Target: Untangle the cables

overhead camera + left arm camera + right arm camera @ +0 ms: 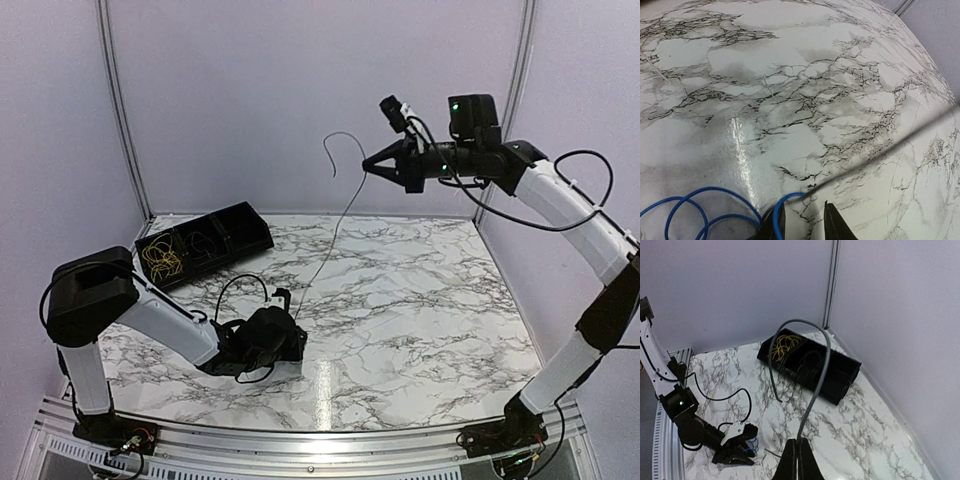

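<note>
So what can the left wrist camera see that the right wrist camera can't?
Only the left wrist view clearly shows the blue cable looping on the marble table right beside the left gripper. Only the right wrist view shows the black tray holding yellow cables, and the right gripper shut on the grey cable. Both show the table and that grey cable, which looks blurry in the left view.

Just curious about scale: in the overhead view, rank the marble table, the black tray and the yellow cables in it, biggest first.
1. Marble table, by far.
2. Black tray, sitting on it.
3. Yellow cables, a small bundle inside the tray's left end.
</note>
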Controlling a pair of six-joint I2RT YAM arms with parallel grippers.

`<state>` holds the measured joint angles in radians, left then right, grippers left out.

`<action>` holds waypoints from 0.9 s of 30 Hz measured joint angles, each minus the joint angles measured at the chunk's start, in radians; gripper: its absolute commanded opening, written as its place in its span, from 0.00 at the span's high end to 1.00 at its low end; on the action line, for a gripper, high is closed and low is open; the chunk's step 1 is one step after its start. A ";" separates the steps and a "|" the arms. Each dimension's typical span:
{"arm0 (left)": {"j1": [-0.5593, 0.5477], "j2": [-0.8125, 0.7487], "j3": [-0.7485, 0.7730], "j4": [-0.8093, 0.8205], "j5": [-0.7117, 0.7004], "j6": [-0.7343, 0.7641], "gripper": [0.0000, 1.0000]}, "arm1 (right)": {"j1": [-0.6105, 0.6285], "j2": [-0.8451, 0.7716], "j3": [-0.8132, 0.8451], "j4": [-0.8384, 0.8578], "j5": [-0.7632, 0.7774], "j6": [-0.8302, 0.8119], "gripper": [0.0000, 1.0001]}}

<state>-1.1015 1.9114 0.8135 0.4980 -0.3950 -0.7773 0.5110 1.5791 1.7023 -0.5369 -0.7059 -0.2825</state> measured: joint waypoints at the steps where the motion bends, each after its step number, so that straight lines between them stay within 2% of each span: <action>1: 0.000 0.000 -0.004 0.008 -0.001 -0.001 0.66 | -0.007 -0.014 0.031 -0.004 0.005 0.003 1.00; 8: -0.001 -0.003 -0.023 0.041 -0.010 0.000 0.62 | -0.027 -0.092 0.193 -0.003 0.070 0.016 1.00; 15: -0.007 -0.029 -0.049 0.044 -0.008 0.043 0.52 | -0.033 -0.132 0.207 0.010 0.138 0.016 1.00; 20: -0.049 -0.112 -0.065 0.013 0.001 0.185 0.47 | -0.033 -0.167 0.034 0.052 0.146 0.016 1.00; 27: -0.167 -0.275 -0.039 0.018 -0.021 0.418 0.45 | -0.034 -0.169 -0.263 0.118 0.124 0.046 1.00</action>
<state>-1.2686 1.6360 0.7742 0.5163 -0.4160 -0.3592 0.4774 1.4097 1.4395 -0.4187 -0.5819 -0.2363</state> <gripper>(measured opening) 0.541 0.014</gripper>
